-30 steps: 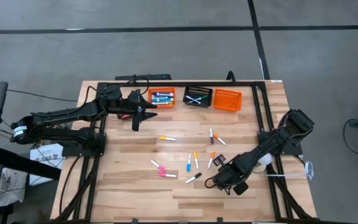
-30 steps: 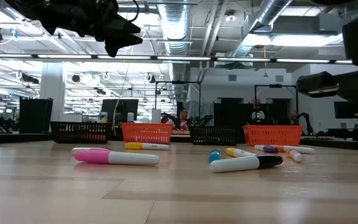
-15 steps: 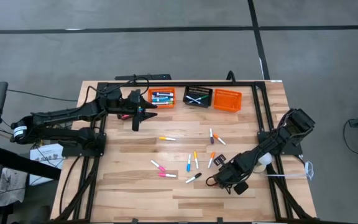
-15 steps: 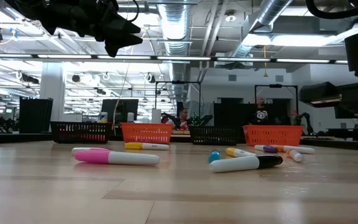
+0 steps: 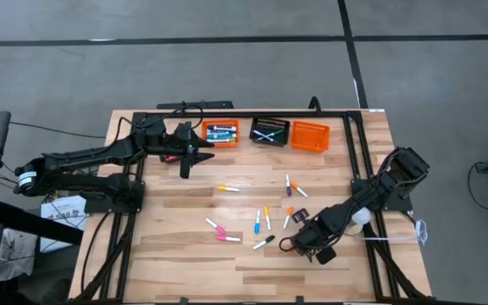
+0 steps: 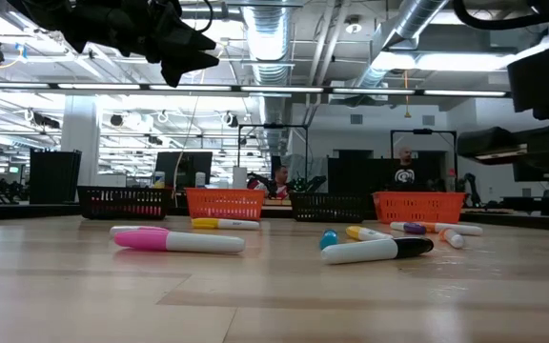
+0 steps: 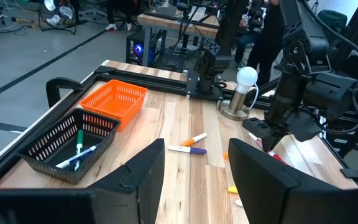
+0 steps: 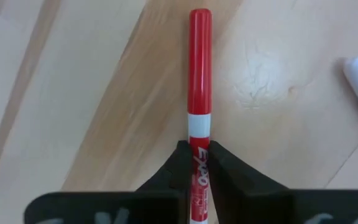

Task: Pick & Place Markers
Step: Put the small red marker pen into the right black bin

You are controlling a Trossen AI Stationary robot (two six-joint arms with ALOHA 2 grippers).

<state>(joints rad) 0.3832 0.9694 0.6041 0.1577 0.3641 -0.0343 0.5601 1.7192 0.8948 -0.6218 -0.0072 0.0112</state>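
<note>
I see the right end effector [image 8: 199, 163] low at the near right of the wooden tabletop [image 5: 185, 263], clamped on a red-capped white marker [image 8: 199, 93]. My left end effector [image 7: 194, 165], fingers parted and empty, hangs beside the far orange slatted basket [image 5: 221, 133].

From above I see a grey concrete floor [image 5: 227, 76] crossed by dark painted lines [image 5: 227, 39] around the pale wooden plank table [image 5: 185, 254]. Looking level across it, I get an open industrial hall: silver ceiling ducts [image 6: 417, 24], long strip lights [image 6: 255, 89], dark computer monitors [image 6: 181, 169] on far desks, and a person [image 6: 404, 170] standing well behind.
</note>
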